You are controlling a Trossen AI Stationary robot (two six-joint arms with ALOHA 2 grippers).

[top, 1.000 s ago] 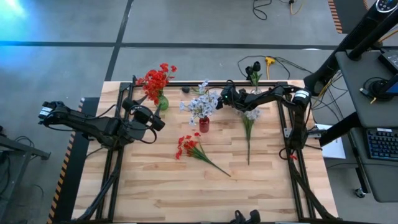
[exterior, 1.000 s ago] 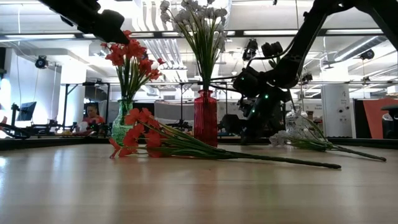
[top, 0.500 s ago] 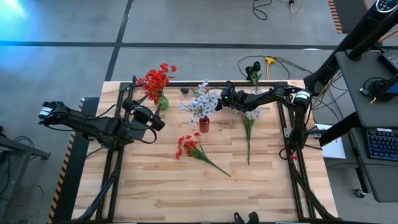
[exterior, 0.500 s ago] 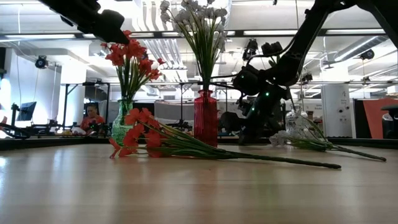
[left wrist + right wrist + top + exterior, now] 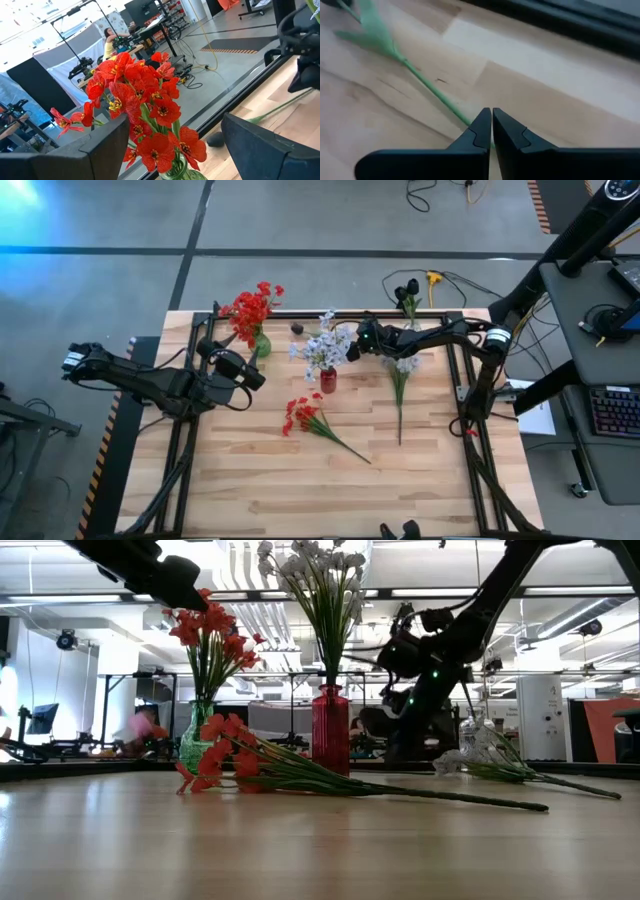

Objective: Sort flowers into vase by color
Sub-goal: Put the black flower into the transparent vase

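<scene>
A green vase [image 5: 262, 346] holds red flowers [image 5: 250, 308]; a red vase [image 5: 328, 380] holds pale blue-white flowers [image 5: 325, 348]. A red bunch [image 5: 300, 416] and a pale stem [image 5: 401, 378] lie flat on the table. A dark bud [image 5: 298, 327] rests near the far edge, and its thin green stalk [image 5: 270, 111] runs toward my right gripper [image 5: 361, 334], which is shut just right of the red vase. My left gripper [image 5: 250, 372] hangs open and empty, above the table and near the green vase. My right gripper is shut on nothing just above the thin green stalk [image 5: 462, 116], far from the bud end. The fingers lie across the stalk. The stalk lies on the table.
A black frame rail [image 5: 400, 313] runs along the table's far edge, with arm bases at both sides. The near half of the table [image 5: 320, 490] is bare wood. People and equipment show in the room beyond the far edge.
My right gripper has risen and drifted slightly toward the table's near side, staying shut. The vases, the lying flowers and my left arm have kept still.
</scene>
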